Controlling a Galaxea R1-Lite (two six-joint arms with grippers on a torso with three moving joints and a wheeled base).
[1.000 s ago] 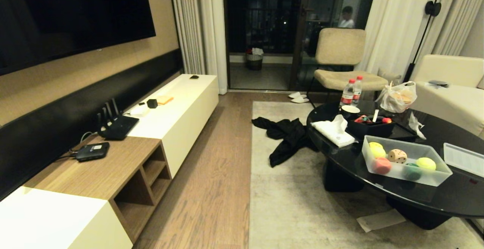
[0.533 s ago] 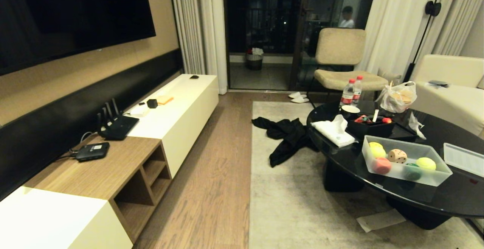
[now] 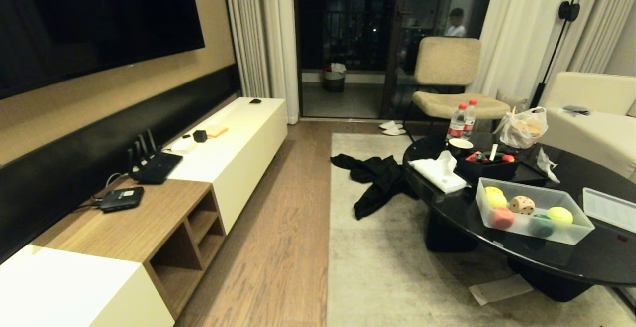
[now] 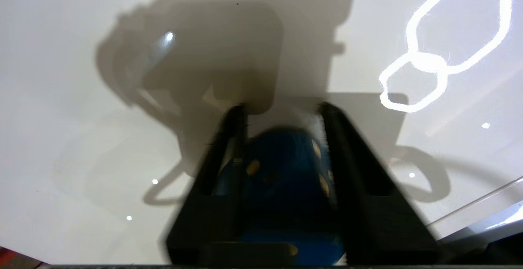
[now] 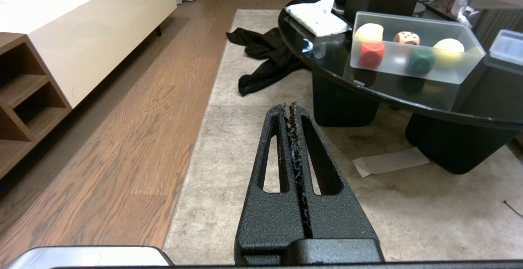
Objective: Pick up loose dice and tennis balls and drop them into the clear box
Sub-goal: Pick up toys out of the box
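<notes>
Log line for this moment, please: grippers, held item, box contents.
left gripper: fingers around blue die over white surface | right gripper: shut, empty | clear box: tan die, tennis balls

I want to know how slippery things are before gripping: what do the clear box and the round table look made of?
The clear box looks like frosted, translucent plastic: the coloured pieces inside show blurred through its wall. The round table top looks like glossy black glass or lacquer, since it mirrors the box; which one is unclear.
</notes>
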